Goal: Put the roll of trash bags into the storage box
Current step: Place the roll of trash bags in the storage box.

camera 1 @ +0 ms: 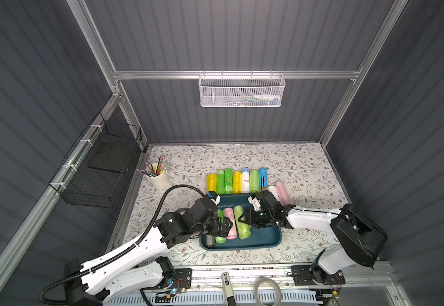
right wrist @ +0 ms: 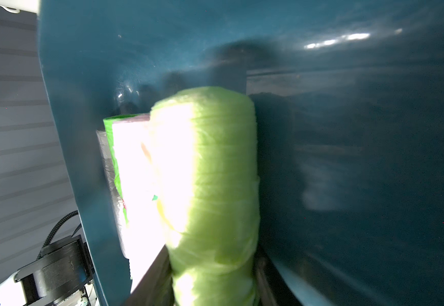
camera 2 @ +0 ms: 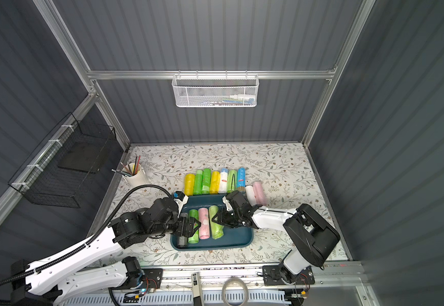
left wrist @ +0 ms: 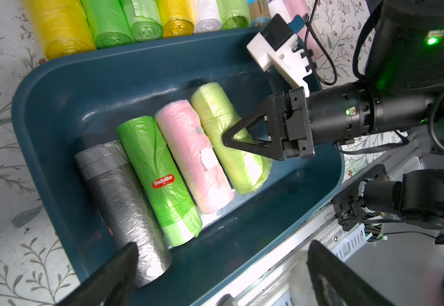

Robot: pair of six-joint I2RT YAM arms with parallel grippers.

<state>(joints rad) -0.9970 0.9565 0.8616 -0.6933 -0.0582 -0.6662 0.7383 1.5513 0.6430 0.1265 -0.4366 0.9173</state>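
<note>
The roll of trash bags I'm working, the pale green one (left wrist: pixel 223 132), is inside the storage box (left wrist: pixel 83 87). It looks to be lying on the box floor, just beside a pink roll (left wrist: pixel 191 156) and last in a line of four. Its long axis runs from the near rim toward the far rim, roughly parallel to its neighbours, with the near end swung slightly outward.

My right gripper (camera 1: pixel 242 219) reaches in from the open side of the box and crosses that axis. It is clamped on the roll near its middle, and the right wrist view shows the roll (right wrist: pixel 210 172) filling the space between the jaws. My left gripper (camera 1: pixel 226 227) hangs fully spread and empty over the other end of the line, above the grey roll (left wrist: pixel 125 201). The right arm is the one on the job. I judge the next step is to let go and back out over the bare floor on that side.

The bright green roll (left wrist: pixel 157 169) carries a red oval sticker (left wrist: pixel 163 181) reading "Sodolike". The spare rolls (camera 1: pixel 236 181) on the tabletop (camera 1: pixel 308 172) beyond the box have small red labels that I can't read.
</note>
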